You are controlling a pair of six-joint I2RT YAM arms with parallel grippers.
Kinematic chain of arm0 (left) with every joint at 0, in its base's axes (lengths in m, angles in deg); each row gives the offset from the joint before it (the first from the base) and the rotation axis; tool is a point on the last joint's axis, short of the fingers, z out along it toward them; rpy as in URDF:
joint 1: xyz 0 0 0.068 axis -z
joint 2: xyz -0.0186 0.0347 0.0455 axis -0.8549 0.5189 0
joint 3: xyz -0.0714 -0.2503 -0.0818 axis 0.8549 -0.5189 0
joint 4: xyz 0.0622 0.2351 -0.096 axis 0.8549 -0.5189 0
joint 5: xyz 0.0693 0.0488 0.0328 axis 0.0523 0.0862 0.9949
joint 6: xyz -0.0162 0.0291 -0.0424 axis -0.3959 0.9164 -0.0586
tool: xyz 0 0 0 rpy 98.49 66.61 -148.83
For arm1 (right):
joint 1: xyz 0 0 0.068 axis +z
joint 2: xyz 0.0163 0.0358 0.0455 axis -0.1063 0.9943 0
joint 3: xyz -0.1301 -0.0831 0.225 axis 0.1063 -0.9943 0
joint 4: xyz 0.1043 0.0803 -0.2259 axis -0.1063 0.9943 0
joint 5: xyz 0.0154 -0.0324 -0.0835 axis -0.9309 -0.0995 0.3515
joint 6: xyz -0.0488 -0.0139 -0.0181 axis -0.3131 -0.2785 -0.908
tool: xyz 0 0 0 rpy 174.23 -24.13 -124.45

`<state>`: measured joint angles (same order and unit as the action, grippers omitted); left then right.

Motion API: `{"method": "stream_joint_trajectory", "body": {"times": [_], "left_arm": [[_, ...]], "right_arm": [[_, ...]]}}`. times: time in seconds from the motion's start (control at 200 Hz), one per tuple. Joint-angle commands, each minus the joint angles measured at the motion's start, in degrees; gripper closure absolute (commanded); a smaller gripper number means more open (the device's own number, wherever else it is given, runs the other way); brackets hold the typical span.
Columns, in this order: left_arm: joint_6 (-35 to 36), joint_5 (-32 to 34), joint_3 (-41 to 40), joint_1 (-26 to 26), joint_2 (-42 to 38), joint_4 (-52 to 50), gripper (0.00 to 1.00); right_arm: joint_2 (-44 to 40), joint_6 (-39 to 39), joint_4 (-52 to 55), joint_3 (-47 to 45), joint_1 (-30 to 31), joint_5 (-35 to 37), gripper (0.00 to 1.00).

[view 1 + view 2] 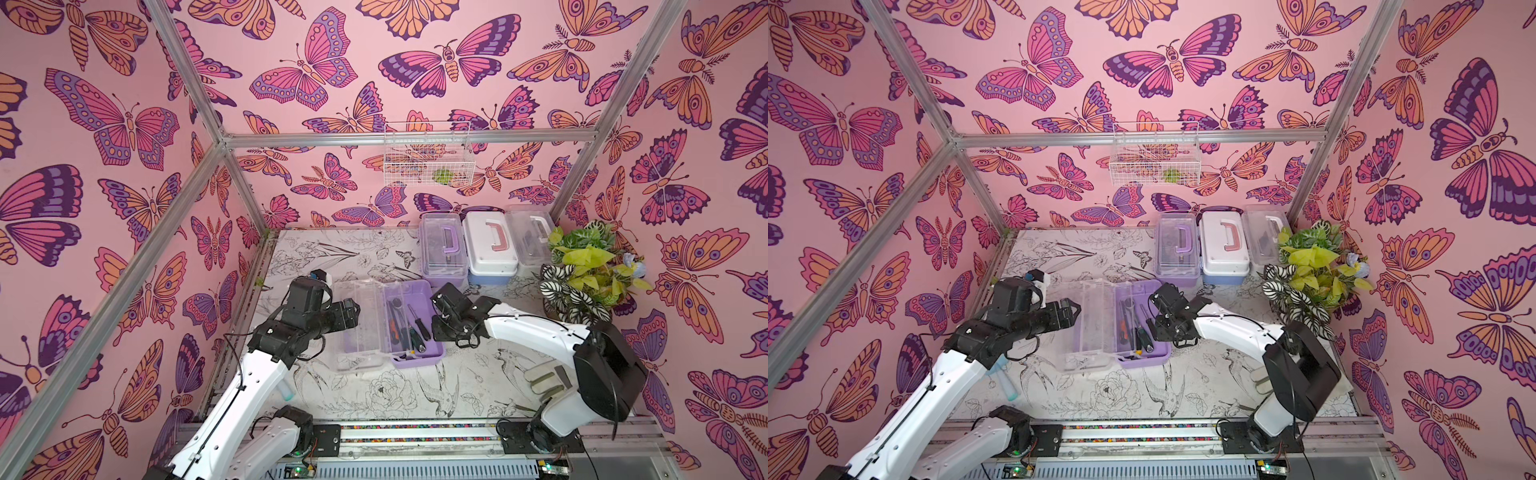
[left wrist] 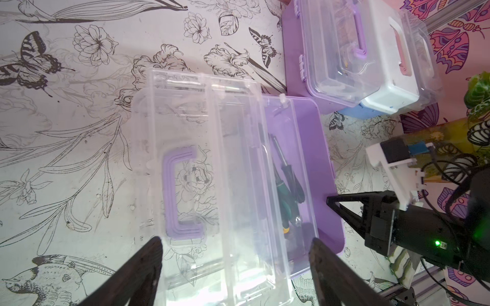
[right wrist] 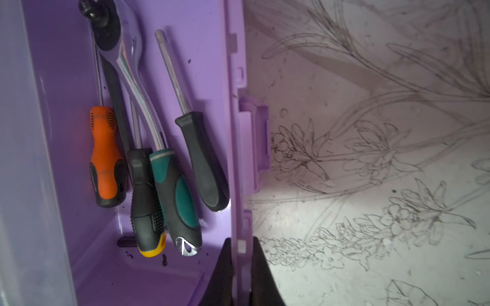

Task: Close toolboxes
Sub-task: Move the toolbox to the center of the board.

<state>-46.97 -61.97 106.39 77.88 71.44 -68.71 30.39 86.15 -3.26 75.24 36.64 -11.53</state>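
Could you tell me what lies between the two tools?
The open purple toolbox, in both top views: clear lid toward the left tool, wall pinched by the right tool.

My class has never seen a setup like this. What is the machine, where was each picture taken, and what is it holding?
Two robot arms work at a table. Two pictures look down from overhead, side by side; the other two come from a camera on each wrist. Mid-table lies an open purple toolbox holding screwdrivers, its clear lid flat beside it. Three closed toolboxes line the back, beside a potted plant. The right arm's fingers pinch the open box's purple wall; the left arm's fingers hover open by the lid, holding nothing.
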Motion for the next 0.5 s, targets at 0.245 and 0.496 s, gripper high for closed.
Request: {"method": "stream_joint_trajectory", "body": {"times": [0.245,0.496], "left_arm": [[-2.3,0.2,-5.8,-0.6,3.4,3.4,0.24],[-7.2,-4.0,-14.8,0.2,5.4,10.7,0.4]], "right_arm": [[-12.1,-3.1,2.6,-12.0,-10.1,-3.7,0.97],[-13.1,-6.1,2.5,-12.0,-12.9,-8.3,0.97]]}}
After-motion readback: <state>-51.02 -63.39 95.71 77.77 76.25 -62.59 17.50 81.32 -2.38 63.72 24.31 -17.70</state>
